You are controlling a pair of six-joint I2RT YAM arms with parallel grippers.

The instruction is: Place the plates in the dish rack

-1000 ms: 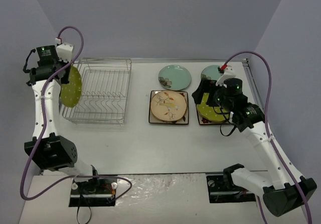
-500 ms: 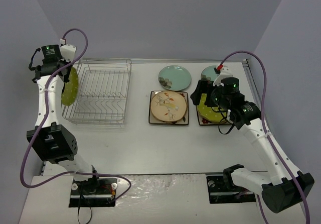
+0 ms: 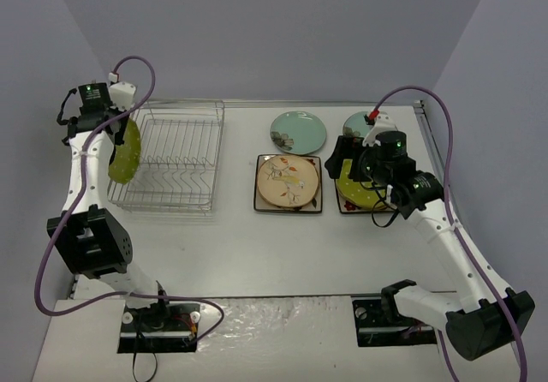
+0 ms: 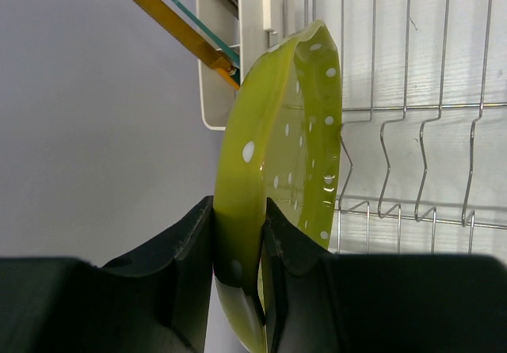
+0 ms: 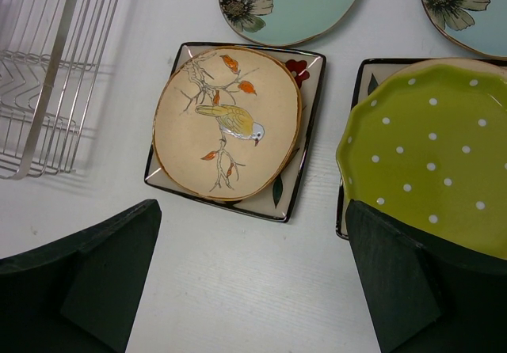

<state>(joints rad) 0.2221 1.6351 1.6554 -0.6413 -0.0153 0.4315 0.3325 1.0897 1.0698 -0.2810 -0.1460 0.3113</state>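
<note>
Green and dotted, the plate (image 4: 285, 171) now hangs on its edge by the left end of the rack (image 3: 184, 155).
The left gripper (image 4: 238, 218) is clamped on the plate's rim. It has lowered the plate a little. The plate is not down between the wires yet, and I see no plate in the rack. The right gripper (image 5: 252, 242), jaws wide apart and holding nothing, has hardly moved above the other plates (image 5: 228, 131) on the table (image 5: 238, 290).
</note>
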